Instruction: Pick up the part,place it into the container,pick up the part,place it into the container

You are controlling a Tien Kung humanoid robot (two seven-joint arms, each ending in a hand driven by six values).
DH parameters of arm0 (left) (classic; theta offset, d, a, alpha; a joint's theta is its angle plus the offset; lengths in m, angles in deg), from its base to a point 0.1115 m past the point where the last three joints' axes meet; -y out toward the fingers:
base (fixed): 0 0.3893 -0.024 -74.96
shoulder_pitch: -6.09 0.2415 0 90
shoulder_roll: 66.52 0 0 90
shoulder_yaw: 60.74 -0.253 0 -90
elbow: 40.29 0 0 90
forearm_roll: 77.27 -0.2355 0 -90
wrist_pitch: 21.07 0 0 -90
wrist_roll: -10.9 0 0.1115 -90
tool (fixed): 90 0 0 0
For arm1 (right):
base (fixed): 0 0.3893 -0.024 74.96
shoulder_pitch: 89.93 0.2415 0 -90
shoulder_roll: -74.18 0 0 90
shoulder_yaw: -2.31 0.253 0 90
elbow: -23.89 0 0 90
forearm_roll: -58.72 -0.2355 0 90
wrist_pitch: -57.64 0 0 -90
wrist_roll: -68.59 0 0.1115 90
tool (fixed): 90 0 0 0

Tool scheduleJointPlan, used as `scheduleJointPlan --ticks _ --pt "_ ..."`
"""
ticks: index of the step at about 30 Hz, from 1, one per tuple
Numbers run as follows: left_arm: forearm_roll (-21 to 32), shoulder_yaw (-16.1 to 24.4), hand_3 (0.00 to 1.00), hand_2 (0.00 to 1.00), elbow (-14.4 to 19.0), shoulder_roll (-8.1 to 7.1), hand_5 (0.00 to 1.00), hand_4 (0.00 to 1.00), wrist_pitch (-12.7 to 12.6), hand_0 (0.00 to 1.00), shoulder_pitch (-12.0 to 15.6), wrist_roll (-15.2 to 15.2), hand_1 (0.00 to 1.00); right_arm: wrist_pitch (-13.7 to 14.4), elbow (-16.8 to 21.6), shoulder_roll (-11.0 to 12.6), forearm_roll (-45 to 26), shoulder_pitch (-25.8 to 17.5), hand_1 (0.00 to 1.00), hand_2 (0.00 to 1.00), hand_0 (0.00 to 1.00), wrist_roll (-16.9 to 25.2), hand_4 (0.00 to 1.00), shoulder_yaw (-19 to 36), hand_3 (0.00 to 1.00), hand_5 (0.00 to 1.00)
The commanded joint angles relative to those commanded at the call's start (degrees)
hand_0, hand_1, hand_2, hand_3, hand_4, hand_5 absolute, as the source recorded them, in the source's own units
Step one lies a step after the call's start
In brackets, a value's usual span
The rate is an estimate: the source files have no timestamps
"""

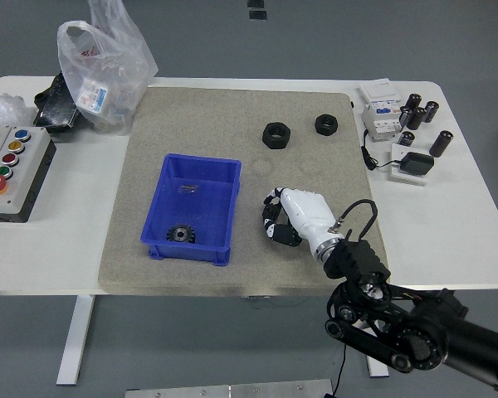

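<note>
My right hand [272, 220], white with black fingertips, reaches in from the lower right onto the grey mat, just right of the blue container [168, 197]. Its fingers are curled around the small black gear, which is almost wholly hidden under them, still low at the mat. Inside the container lie a larger black gear [179, 235] near the front wall and a small metal piece [188, 189] near the back. Two black hex nuts [275, 134] [326, 123] sit on the mat further back. The left arm does not show.
A button box [12, 170] stands at the left edge. A plastic bag [104, 62] and black parts lie at the back left. Breakers, capacitors and a small black pad [402, 124] sit at the back right. The grey mat [207, 108] covers the table's middle.
</note>
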Motion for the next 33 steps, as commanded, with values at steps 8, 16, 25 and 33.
scheduleJointPlan --ticks 8,16,25,33 --pt "0.26 -0.32 0.624 0.595 0.00 -0.16 0.490 0.482 0.02 0.613 0.08 -0.12 0.603 0.99 3.14 -3.32 4.87 6.96 0.348 0.295 0.214 -0.81 0.081 -1.00 0.448 0.002" --pt "0.75 -0.96 0.624 0.596 0.00 -0.11 0.501 0.482 0.07 0.614 -0.07 -0.35 0.604 -4.21 0.87 -8.56 10.17 10.92 0.677 0.779 0.341 -2.68 0.379 -8.74 0.745 0.212" --pt "0.06 -0.16 0.624 0.596 0.00 -0.03 0.502 0.482 -0.01 0.614 0.27 -0.60 0.604 -6.36 -0.11 -8.95 12.68 10.75 0.694 0.829 0.353 -4.08 0.487 -9.52 0.819 0.232" --pt "0.01 -0.22 0.624 0.596 0.00 0.12 0.504 0.482 0.07 0.614 0.02 -0.34 0.604 -2.25 1.80 -7.72 10.21 7.99 0.680 0.824 0.347 -2.31 0.531 -4.81 0.829 0.243"
